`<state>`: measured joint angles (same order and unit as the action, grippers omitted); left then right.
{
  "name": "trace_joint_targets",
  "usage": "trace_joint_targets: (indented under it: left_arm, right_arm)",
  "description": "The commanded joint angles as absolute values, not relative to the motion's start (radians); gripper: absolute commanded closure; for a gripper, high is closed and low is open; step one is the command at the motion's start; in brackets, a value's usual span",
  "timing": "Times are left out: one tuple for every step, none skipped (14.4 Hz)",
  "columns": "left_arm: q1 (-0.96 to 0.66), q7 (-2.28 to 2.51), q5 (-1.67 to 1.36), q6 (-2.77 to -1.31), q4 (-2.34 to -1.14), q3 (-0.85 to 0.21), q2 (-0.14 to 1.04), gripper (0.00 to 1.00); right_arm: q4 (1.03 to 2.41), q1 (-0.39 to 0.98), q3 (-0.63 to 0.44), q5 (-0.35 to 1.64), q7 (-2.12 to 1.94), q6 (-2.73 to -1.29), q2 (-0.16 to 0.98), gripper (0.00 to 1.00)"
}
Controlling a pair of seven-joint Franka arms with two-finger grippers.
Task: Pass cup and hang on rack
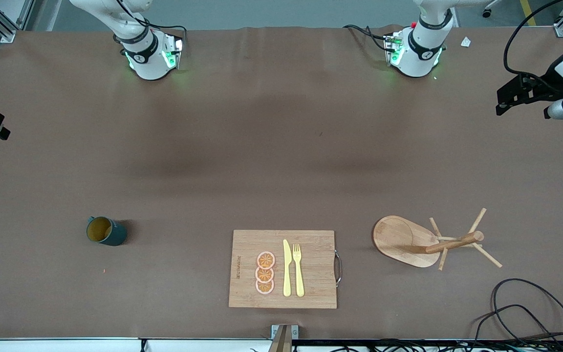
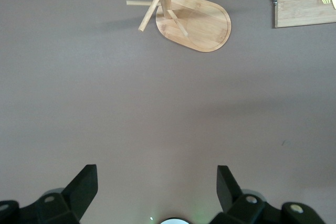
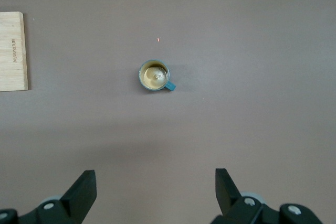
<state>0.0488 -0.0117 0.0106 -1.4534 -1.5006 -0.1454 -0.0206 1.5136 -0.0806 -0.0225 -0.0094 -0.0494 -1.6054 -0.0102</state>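
The cup, dark teal with a mustard-yellow inside, stands upright on the brown table toward the right arm's end. It also shows in the right wrist view, its small handle at the side. The rack, a light wooden mug tree with an oval base and thin pegs, stands toward the left arm's end and shows in the left wrist view. My left gripper is open and empty, high over bare table, well short of the rack. My right gripper is open and empty, high over bare table, well short of the cup.
A wooden cutting board with a metal handle lies between cup and rack, carrying a yellow knife, a yellow fork and three orange slices. Black cables lie at the table corner near the rack.
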Motion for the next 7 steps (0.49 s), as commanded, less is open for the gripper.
trace_joint_targets:
  left_arm:
    - [0.054,-0.031,-0.006,-1.459,-1.496,-0.143,-0.012,0.0]
    - [0.054,-0.035,-0.006,-1.459,-1.49,-0.141,-0.011,0.0]
    - [0.054,-0.035,-0.005,-1.459,-1.483,-0.141,-0.009,0.0]
    - [0.052,-0.034,-0.003,-1.459,-1.483,-0.141,-0.008,0.0]
    - [0.049,-0.034,-0.003,-1.459,-1.483,-0.143,-0.008,0.0]
    - [0.049,-0.034,-0.003,-1.459,-1.483,-0.143,-0.008,0.0]
    - [0.051,-0.035,0.0,-1.459,-1.483,-0.143,-0.008,0.0]
  right_arm:
    - [1.543,-0.08,-0.023,-0.014,-0.052,-1.608,-0.04,0.0]
    - [1.543,-0.081,-0.023,-0.014,-0.048,-1.614,-0.04,0.0]
    - [1.543,-0.083,-0.023,-0.011,-0.051,-1.626,-0.035,0.0]
    - [1.517,-0.086,-0.023,-0.012,-0.052,-1.623,-0.022,0.0]
    - [1.502,-0.08,-0.021,-0.009,-0.052,-1.629,-0.002,0.0]
    - [1.496,-0.075,-0.02,-0.009,-0.052,-1.638,0.029,0.0]
    - [1.497,-0.068,-0.018,-0.009,-0.052,-1.657,0.049,0.0]
